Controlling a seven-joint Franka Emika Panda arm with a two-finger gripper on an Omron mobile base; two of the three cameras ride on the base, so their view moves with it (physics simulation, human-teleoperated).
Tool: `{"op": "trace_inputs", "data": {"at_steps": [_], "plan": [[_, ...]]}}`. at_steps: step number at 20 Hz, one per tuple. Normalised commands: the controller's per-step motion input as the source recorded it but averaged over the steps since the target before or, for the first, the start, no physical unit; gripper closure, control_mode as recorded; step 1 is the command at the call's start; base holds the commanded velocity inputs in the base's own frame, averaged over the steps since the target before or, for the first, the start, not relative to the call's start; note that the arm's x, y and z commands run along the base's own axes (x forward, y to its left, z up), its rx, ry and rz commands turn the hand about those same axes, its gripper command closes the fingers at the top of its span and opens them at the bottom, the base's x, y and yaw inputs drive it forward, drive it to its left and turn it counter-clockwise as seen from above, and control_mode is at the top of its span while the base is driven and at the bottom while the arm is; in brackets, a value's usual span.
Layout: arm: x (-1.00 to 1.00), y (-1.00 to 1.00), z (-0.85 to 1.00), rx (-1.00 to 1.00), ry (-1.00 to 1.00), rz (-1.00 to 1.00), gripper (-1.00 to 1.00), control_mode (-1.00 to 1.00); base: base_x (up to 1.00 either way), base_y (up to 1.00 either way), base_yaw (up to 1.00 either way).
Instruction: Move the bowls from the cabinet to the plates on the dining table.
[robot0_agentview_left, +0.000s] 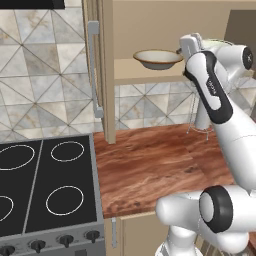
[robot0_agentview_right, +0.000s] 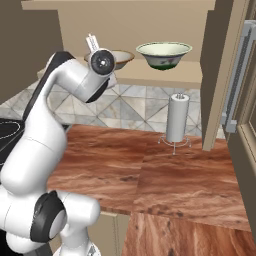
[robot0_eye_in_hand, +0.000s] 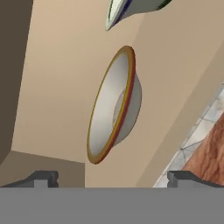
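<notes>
On the shelf inside the open tan-beige wooden wall cabinet (robot0_agentview_left: 150, 30), two round ceramic bowls are seen: a wide, shallow cream bowl with a tan-brown rim (robot0_agentview_left: 157, 58) and, beside it, a slightly larger, deeper pale green-white bowl (robot0_agentview_right: 164, 54). Both are set upright on the shelf board and stand apart from each other in the right base view, where the cream bowl is partly hidden behind the robot's wrist. One cabinet door (robot0_agentview_left: 97, 70) with a long silver bar handle (robot0_agentview_left: 94, 70) is swung open at the left of the left base view, and another door is open at the right edge of the right base view. The white arm is raised to shelf height, and its pincer (robot0_eye_in_hand: 112, 177) is pointed at the cream bowl; in the rolled hand view the bowl appears edge-on just ahead of the two dark fingertips (robot0_eye_in_hand: 43, 178), which are spread wide with nothing between them and are not touching it. Below the cabinet, a glossy reddish-brown wood-grain surface (robot0_agentview_right: 165, 175) is shown, with a white paper towel roll on a thin wire stand (robot0_agentview_right: 177, 119) standing upright near the tiled wall. A black stove with white ring markings (robot0_agentview_left: 45, 185) is set just beside this surface on its left.
</notes>
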Motion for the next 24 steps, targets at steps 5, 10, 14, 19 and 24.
{"op": "trace_inputs", "data": {"at_steps": [5, 10, 14, 19, 24], "plan": [[0.3, 0.0, -0.05, 0.0, -0.02, 0.0, -1.0, -1.0, 0.0, 0.0, 0.0], [0.33, 0.0, 0.0, 0.0, 0.04, 0.0, -1.0, -1.0, 0.0, 0.0, 0.0], [0.28, 0.0, 0.01, 0.0, 0.07, 0.0, -1.0, -1.0, 0.0, 0.0, 0.0], [0.29, 0.0, 0.08, 0.0, 0.11, 0.0, -1.0, -1.0, 0.0, 0.0, 0.0], [0.29, 0.0, 0.11, 0.0, 0.02, 0.0, -1.0, -1.0, 0.0, 0.0, 0.0]]}}
